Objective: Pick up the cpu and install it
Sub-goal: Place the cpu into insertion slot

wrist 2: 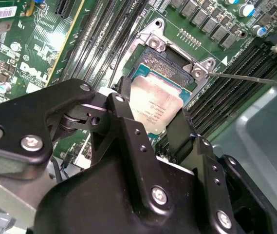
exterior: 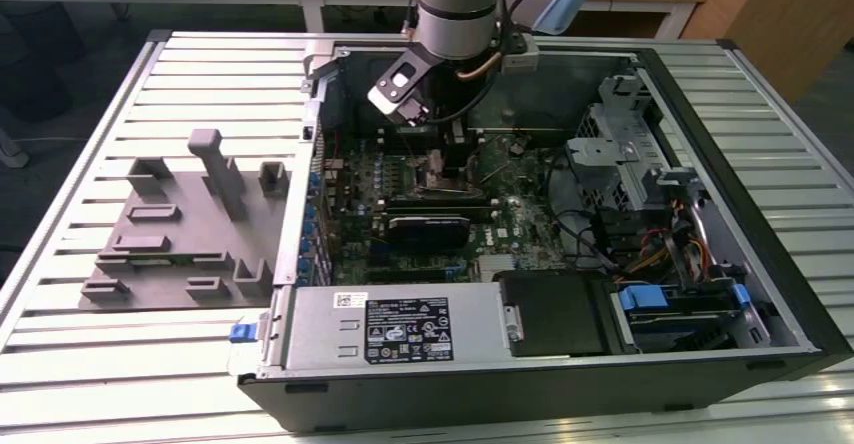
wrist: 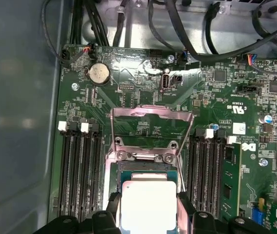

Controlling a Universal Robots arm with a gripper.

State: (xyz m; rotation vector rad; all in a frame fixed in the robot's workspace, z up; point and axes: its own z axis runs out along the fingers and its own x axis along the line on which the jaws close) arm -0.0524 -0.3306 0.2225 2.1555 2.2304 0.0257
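The cpu (wrist 2: 154,103) (wrist: 147,204) is a small square chip with a pale silver top. My gripper (wrist 2: 153,116) (wrist: 148,208) is shut on it, with one black finger (wrist 2: 124,100) against each of two opposite edges. It sits right over the open socket (wrist 2: 170,61) (wrist: 145,168) on the green motherboard, whose metal load plate (wrist: 150,119) is flipped back. I cannot tell whether the chip touches the socket. In the exterior view the arm reaches down into the open computer case, with the gripper (exterior: 447,154) low over the board.
Memory slots (wrist: 77,170) (wrist: 209,165) flank the socket, and a thin retention lever (wrist 2: 250,78) sticks out beside it. A grey moulded fixture tray (exterior: 187,234) lies at the exterior view's left. A power supply (exterior: 387,329), drive cage (exterior: 627,154) and cables crowd the case.
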